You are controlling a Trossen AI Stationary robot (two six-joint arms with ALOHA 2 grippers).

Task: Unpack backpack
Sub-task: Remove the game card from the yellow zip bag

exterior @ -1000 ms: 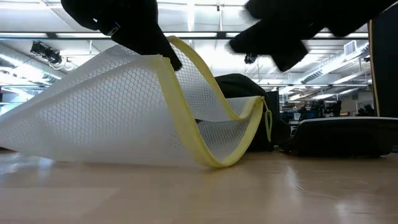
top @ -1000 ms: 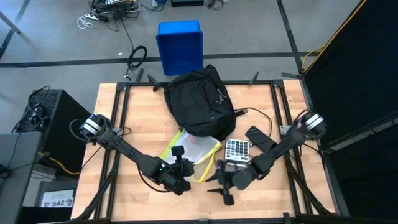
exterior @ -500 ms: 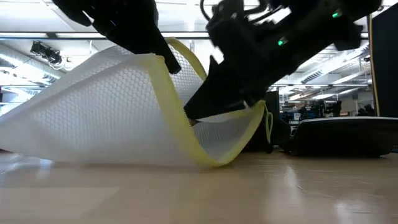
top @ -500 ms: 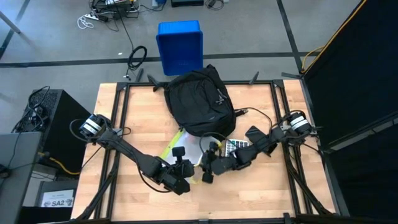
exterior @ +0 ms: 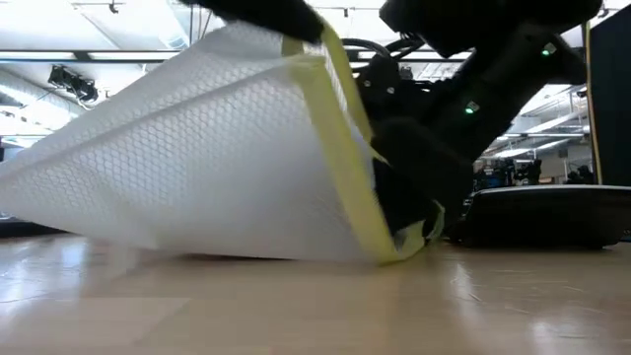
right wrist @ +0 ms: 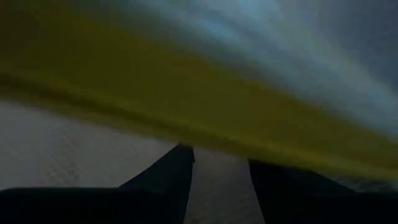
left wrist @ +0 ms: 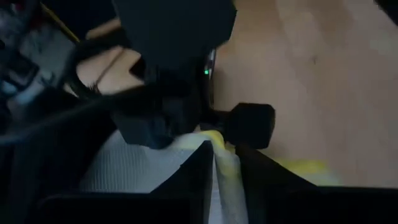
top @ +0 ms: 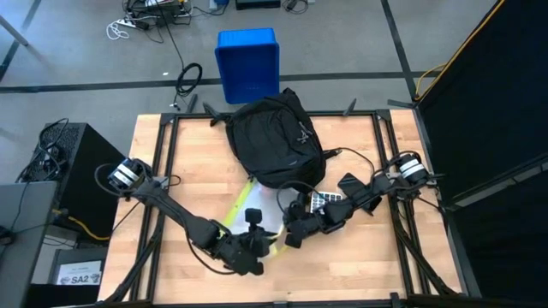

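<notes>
At six o'clock on the wooden tabletop (top: 188,162), the left claw (left wrist: 225,163) pinches the yellow-trimmed rim of a white honeycomb-mesh pouch (exterior: 197,148); the right claw (right wrist: 219,171), fingers spread, reaches into its mouth. Toward twelve lies the large black soft fabric backpack (top: 272,141), rounded and slumped, touching the pouch.

We see a light wood surface (top: 193,162) edged by a black metal frame (top: 163,154), on a grey concrete floor (top: 86,51) marked with dark tape lines. A blue plastic bin (top: 248,62) sits on the floor just beyond the surface's far edge, a coiled black cable (top: 189,79) beside it. More cables (top: 145,19) lie farther off. A black cabinet (top: 64,167) stands to one side, a black curtain (top: 488,111) on the other. In the low view we get ceiling strip lights (exterior: 89,69).
</notes>
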